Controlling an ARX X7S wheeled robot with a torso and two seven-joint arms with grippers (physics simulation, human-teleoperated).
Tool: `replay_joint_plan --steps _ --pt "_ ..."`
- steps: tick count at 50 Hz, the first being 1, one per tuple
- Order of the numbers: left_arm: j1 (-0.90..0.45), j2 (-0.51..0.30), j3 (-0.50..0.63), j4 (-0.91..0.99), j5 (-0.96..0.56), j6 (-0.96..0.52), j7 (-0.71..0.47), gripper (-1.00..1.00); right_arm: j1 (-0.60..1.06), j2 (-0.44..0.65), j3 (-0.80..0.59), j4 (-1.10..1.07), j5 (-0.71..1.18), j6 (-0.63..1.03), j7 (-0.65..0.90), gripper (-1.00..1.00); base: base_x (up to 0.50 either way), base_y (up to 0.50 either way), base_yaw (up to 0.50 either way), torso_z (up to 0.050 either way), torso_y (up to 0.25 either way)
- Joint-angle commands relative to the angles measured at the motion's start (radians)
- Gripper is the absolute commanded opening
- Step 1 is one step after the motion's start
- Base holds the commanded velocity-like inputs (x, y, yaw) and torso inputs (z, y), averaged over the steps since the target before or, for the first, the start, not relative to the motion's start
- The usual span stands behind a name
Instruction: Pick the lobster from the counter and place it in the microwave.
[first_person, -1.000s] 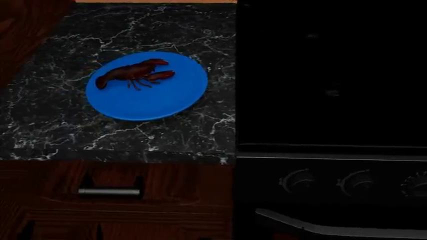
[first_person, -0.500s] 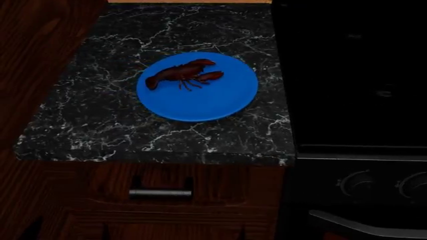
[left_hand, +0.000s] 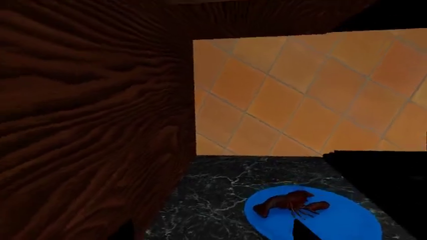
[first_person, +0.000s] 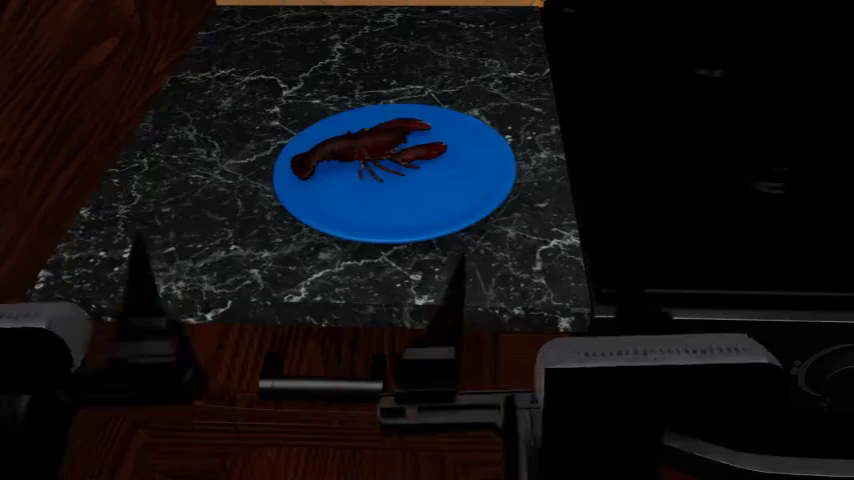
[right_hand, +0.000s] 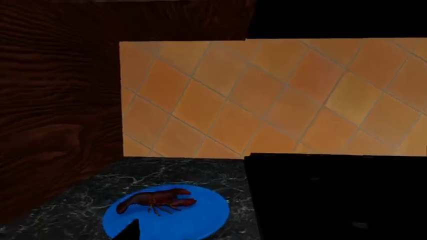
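So, lobster (first_person: 363, 148) on blue plate (first_person: 441, 205) ahead of my left gripper (first_person: 287, 290), fingers spread, empty; right gripper state unclear.

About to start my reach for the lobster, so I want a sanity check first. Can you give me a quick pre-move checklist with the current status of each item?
1. Lobster in sight: ok, visible in all three views.
2. Lobster lying free on the blue plate, nothing covering it: ok.
3. Left gripper open: ok, fingers apart, near the counter front edge, short of the plate.
4. Right gripper open: cannot tell; only one dark finger tip shows.
5. Path from left gripper to lobster unobstructed: ok, only bare marble and plate between.
6. Microwave located and door open: cannot tell; the black mass beside the plate is too dark.
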Motion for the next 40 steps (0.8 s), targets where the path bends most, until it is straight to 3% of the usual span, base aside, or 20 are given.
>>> replay_joint_plan --steps 1,3,6,11,15,22,28,40 --pt "-0.392 0.011 -0.272 0.151 -0.821 -0.517 -0.509 1.00 0.259 0.002 0.099 -0.305 0.301 0.430 0.150 1.00 0.00 0.00 0.00 0.000 0.000" --pt "-0.438 -0.004 -0.305 0.114 -1.022 -0.537 -0.660 1.00 0.329 0.082 0.117 -0.305 0.559 0.419 0.352 1.00 0.00 0.00 0.00 0.000 0.000" --pt "-0.502 -0.053 -0.307 0.054 -1.308 -0.508 -0.917 1.00 0.383 0.161 0.091 -0.304 0.734 0.381 0.513 1.00 0.00 0.00 0.00 0.000 0.000" --pt "-0.536 -0.111 -0.272 0.032 -1.453 -0.440 -1.061 1.00 0.451 0.278 0.011 -0.304 0.914 0.268 0.698 1.00 0.00 0.00 0.00 0.000 0.000" --pt "-0.539 -0.142 -0.253 0.042 -1.462 -0.370 -1.066 1.00 0.472 0.337 -0.039 -0.303 0.933 0.149 0.743 1.00 0.00 0.00 0.00 0.000 0.000" --pt "-0.533 -0.212 -0.172 0.069 -1.433 -0.245 -1.069 1.00 0.486 0.359 -0.098 -0.303 0.927 0.092 0.758 1.00 0.10 0.00 0.00 0.000 0.000" --pt "-0.519 -0.224 -0.152 0.077 -1.417 -0.207 -1.061 1.00 0.540 0.384 -0.141 -0.302 0.961 0.062 0.795 1.00 0.26 0.00 0.00 0.000 0.000" --pt "-0.626 -0.223 -0.048 0.023 -1.383 -0.110 -1.054 1.00 0.709 0.362 -0.210 -0.280 1.049 0.031 0.872 1.00 0.30 0.00 0.00 0.000 0.000"
